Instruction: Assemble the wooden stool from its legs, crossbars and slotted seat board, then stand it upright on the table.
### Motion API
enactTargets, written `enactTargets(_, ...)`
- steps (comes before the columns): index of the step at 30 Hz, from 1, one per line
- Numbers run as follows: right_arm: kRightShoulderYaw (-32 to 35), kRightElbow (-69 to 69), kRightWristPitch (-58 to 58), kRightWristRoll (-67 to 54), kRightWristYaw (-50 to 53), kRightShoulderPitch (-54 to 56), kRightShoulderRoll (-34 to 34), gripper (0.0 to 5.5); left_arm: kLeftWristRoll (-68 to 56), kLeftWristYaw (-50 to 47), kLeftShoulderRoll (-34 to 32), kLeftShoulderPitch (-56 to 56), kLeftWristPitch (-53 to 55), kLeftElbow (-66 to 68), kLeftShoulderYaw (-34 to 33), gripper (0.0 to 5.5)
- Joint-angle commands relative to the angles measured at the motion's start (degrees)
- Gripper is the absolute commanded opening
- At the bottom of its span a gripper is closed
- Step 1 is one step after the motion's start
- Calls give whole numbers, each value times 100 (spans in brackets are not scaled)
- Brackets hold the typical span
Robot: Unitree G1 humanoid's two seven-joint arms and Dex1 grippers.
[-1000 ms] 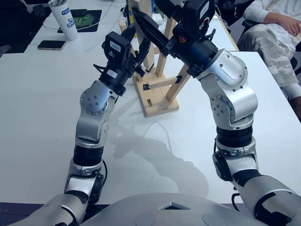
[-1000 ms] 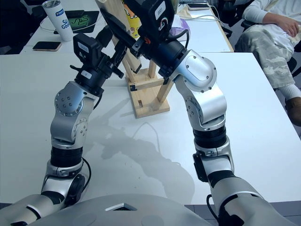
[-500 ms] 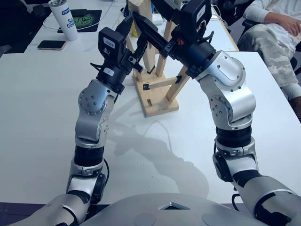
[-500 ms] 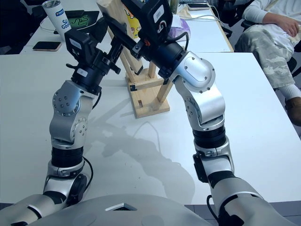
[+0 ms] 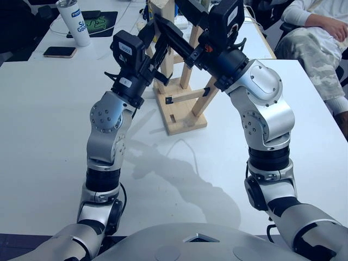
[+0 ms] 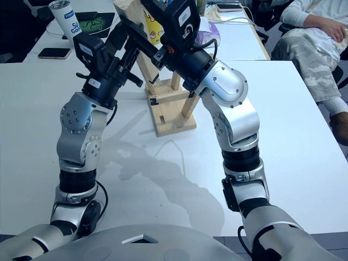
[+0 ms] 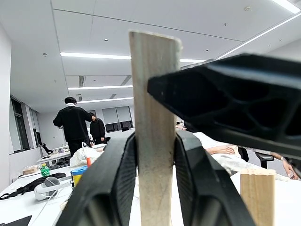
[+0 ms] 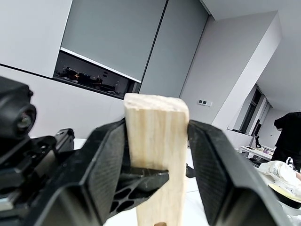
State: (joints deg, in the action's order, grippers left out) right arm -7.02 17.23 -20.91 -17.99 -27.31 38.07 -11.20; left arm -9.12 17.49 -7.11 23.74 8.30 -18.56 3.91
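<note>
The wooden stool stands upside down, its seat board (image 5: 182,124) flat on the white table (image 5: 49,125) and its legs pointing up, with a crossbar (image 5: 187,97) between them. My left gripper (image 5: 156,48) is shut on one upright leg (image 7: 153,141), which sits tight between its fingers (image 7: 117,188). My right gripper (image 5: 163,24) comes in from the other side, higher up, and is shut on a leg's top end (image 8: 157,136). One of its black fingers (image 7: 235,103) crosses just beside my left gripper. A second leg (image 7: 256,197) stands close by.
A white tumbler (image 5: 73,22), a phone (image 5: 60,51) and a dark mat (image 5: 100,22) lie at the back left. A person (image 5: 321,32) sits beyond the table's back right corner. Bare tabletop spreads in front of the stool and to both sides.
My left gripper has risen and moved in to the leg, and now grips it. The right arm has hardly shifted.
</note>
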Motion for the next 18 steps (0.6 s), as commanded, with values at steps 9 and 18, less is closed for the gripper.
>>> enactTargets(9, 57, 255, -250, -321, -123, -63, -36, 303, 79, -152, -33, -5, 20, 99, -121, 104)
enactTargets(18, 1337, -217, -923, -1199, 944, 628, 186, 340, -36, -516, 33, 60, 44, 260, -522, 104)
